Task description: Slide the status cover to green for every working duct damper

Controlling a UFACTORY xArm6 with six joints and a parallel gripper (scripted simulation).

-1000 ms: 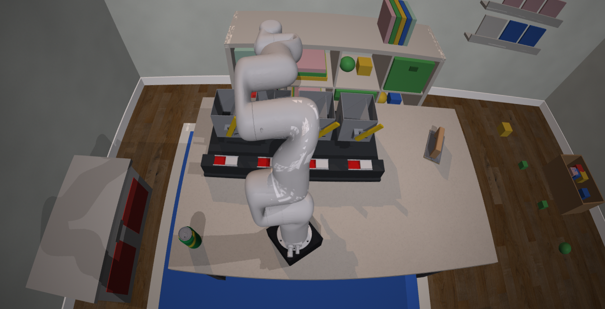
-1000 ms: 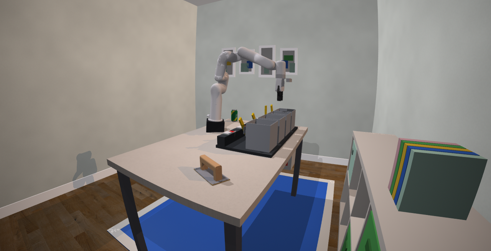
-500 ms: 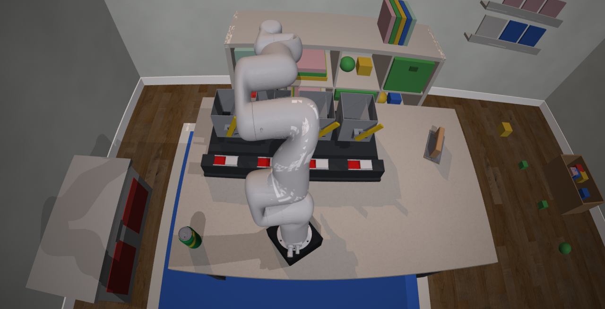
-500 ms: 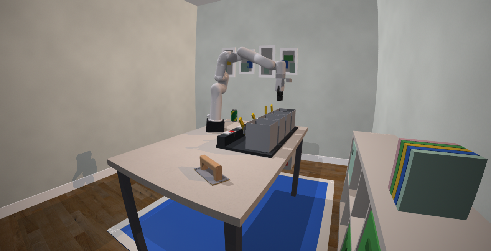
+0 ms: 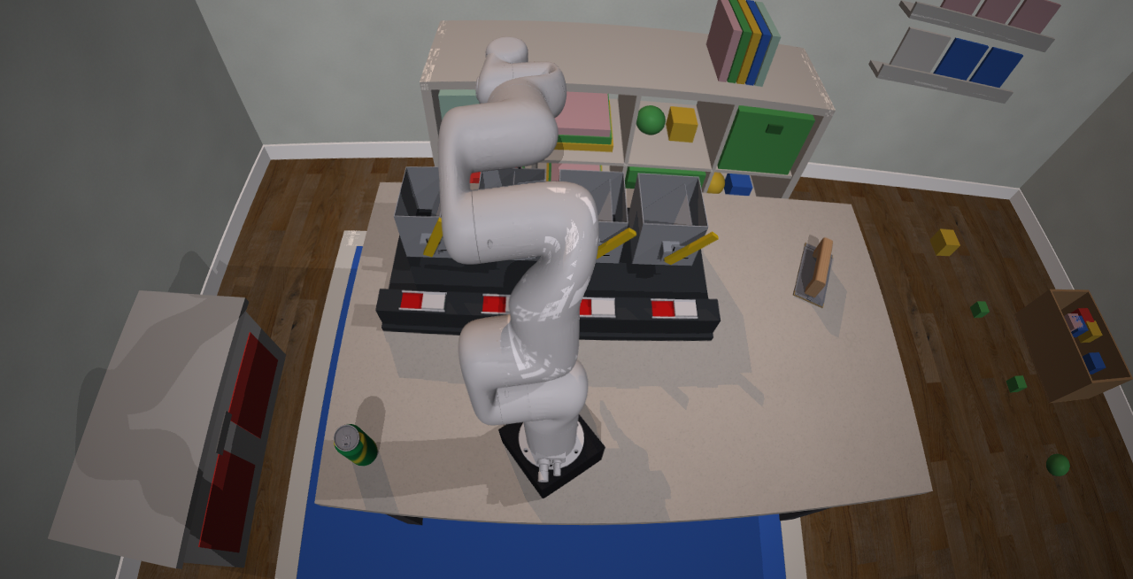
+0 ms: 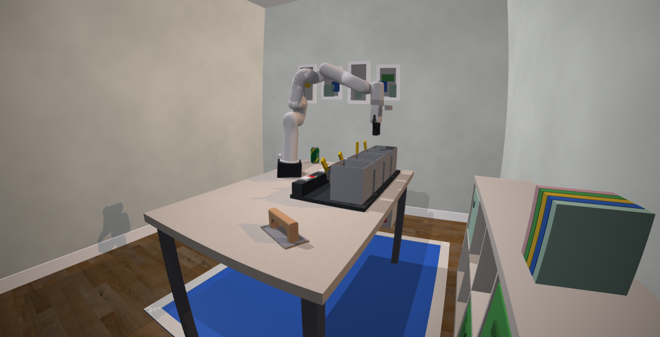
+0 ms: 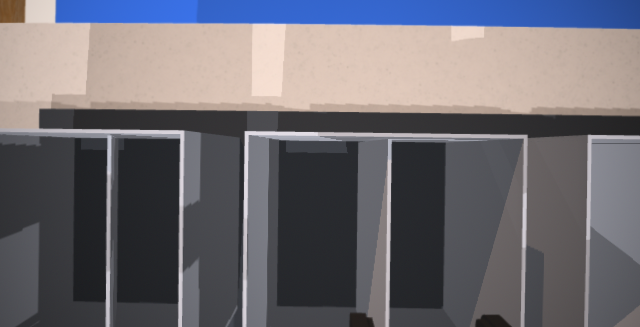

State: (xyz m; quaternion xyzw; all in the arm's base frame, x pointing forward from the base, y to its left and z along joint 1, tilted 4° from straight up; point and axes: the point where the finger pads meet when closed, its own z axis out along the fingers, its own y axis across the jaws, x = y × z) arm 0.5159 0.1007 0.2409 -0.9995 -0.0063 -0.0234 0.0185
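Gripper [image 6: 376,133] hangs well above the row of four grey dampers [image 6: 352,179], fingers part-spread with nothing between them; the wrist view looks straight down into a damper's open top [image 7: 385,137]. Dampers sit on a black base [image 5: 546,328] at 12 o'clock from the arm's pedestal [image 5: 589,452]. All four slider windows [image 5: 673,307] show red beside white covers. Yellow levers [image 5: 691,247] tilted.

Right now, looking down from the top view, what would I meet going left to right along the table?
Green soda can → black tray of grey duct dampers → wooden-handled trowel.
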